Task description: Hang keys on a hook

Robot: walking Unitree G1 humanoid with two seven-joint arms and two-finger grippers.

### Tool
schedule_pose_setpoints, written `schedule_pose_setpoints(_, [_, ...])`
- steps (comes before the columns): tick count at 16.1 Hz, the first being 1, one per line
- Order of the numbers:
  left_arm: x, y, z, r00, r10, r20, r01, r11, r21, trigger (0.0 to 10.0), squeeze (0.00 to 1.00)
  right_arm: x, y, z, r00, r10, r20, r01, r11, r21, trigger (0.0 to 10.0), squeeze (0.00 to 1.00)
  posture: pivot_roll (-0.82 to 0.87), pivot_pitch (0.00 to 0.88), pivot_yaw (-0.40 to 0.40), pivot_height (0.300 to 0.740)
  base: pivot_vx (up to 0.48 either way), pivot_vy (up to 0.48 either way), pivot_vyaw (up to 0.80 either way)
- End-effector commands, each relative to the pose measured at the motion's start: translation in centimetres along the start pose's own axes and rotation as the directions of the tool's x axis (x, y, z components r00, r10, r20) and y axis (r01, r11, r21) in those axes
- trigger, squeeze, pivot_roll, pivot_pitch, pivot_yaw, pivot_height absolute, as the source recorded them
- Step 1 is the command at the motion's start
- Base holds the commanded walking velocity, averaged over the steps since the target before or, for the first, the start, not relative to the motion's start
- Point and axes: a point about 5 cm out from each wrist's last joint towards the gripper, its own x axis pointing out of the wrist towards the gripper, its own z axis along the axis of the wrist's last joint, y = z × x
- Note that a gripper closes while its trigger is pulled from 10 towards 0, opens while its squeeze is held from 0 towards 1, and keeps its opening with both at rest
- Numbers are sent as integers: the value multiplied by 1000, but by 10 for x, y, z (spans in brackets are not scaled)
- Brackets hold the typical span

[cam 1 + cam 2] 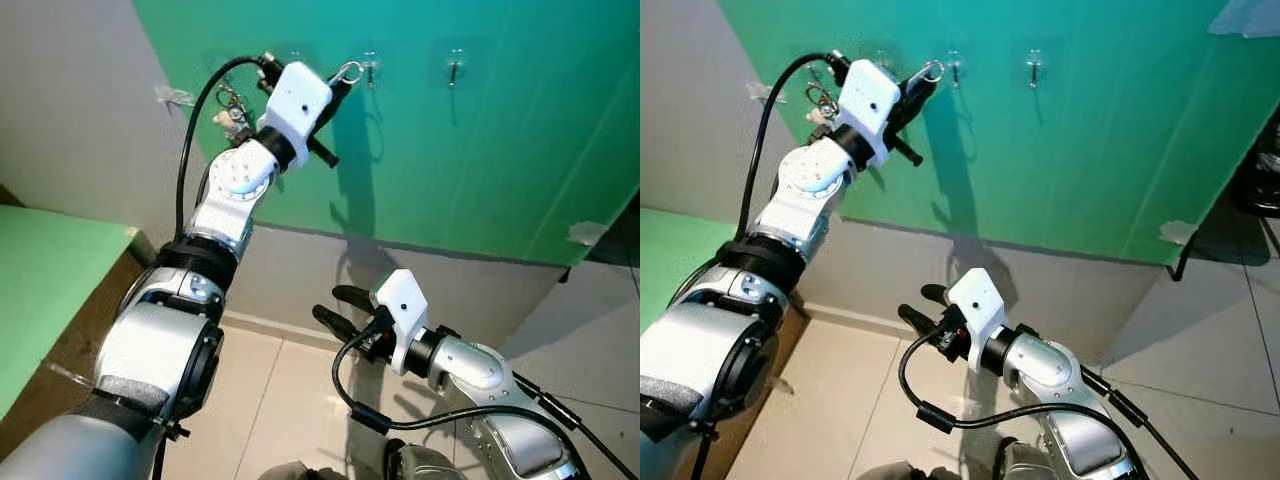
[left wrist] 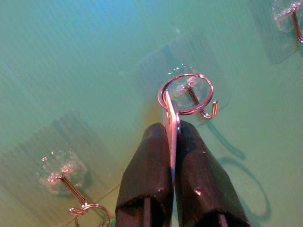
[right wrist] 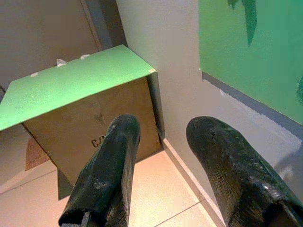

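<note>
The left tool (image 2: 171, 142) was raised against the green wall panel (image 1: 480, 150), its two black fingers (image 2: 147, 175) pressed tight on a thin, flat silver key (image 2: 172, 137) held edge-on. The left wrist view showed what the head views could not: the round silver key ring (image 2: 185, 93) above the fingertips lay across the middle metal hook on its clear stick-on pad (image 2: 201, 101), the hook's upturned tip just outside the ring's rim; whether the ring was threaded over the tip could not be told. In the head views the ring was only a small loop at the fingertips, just beside that hook. A second clear-pad hook (image 2: 64, 177) to one side of the tool carried another small ring (image 2: 90, 213), and a third hook (image 1: 455, 68) stood well apart on the other side with bare panel between.

The right tool (image 1: 345, 308) hung low above the pale tiled floor (image 1: 290, 390), fingers (image 3: 106, 175) spread wide and holding nothing. Its wrist view showed a cardboard box with a green top (image 3: 80, 94) ahead, beside the wall's base.
</note>
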Motion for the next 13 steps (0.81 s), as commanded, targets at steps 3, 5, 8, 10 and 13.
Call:
schedule_pose_setpoints(3, [9, -6, 6, 998, -65, -11, 65, 997, 27, 0, 0, 0, 5, 4, 1000, 15, 14, -15, 1000, 8, 10000, 0, -246, 84, 153, 720, 0, 0, 0])
schedule_pose_setpoints(5, [11, -11, 9, 996, -94, 5, 94, 995, 28, 0, 0, 0, 6, 4, 1000, 13, 14, -13, 1000, 9, 10000, 0, -251, 86, 158, 720, 0, 0, 0])
schedule_pose_setpoints(8, [10, -18, 8, 994, -111, 20, 110, 994, 25, 0, 0, -1, 7, 3, 1000, 7, 14, -7, 1000, 14, 10000, 0, -251, 89, 162, 720, 0, 0, 0])
schedule_pose_setpoints(10, [10, -18, 8, 994, -111, 20, 110, 994, 25, 0, 0, -1, 7, 3, 1000, 7, 14, -7, 1000, 14, 10000, 0, -251, 89, 162, 720, 0, 0, 0])
schedule_pose_setpoints(13, [10, -18, 8, 994, -111, 20, 110, 994, 25, 0, 0, -1, 7, 3, 1000, 7, 14, -7, 1000, 14, 10000, 0, -251, 89, 162, 720, 0, 0, 0])
